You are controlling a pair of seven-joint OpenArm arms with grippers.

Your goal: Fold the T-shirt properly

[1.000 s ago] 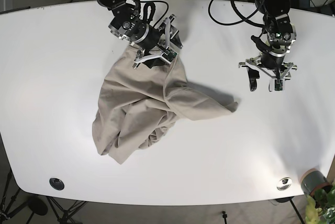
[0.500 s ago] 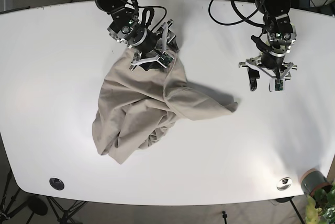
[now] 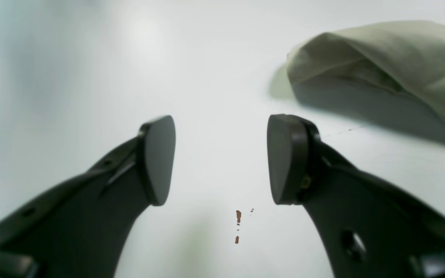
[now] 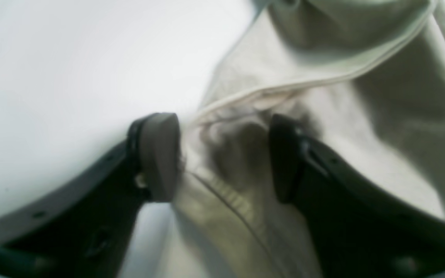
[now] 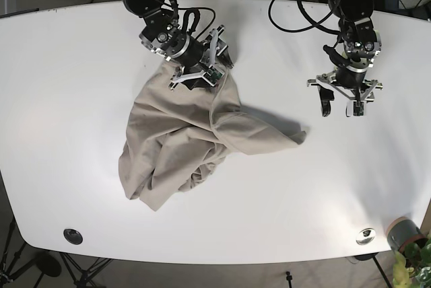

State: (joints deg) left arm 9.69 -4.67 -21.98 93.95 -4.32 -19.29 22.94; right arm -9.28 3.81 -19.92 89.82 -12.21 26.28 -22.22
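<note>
You will find the right gripper (image 4: 222, 158) blurred in its wrist view, its finger bases cut by the lower edge. The T-shirt (image 3: 392, 69) runs off the left wrist frame's right edge; its folds (image 5: 195, 173) hide the underside.

The beige T-shirt (image 5: 192, 140) lies crumpled on the white table, one corner trailing sideways

A: T-shirt (image 5: 188, 143)?
B: Plain beige-khaki, no print; paler stitched hem in the right wrist view.

A: Surface (image 5: 60, 86)?
B: Plain white, with a few small rust-brown specks (image 3: 238, 222) in the left wrist view.

A: Left tool (image 5: 342, 108), right tool (image 5: 195, 81)?
B: Both black, with matte dark fingers (image 3: 157, 158).
</note>
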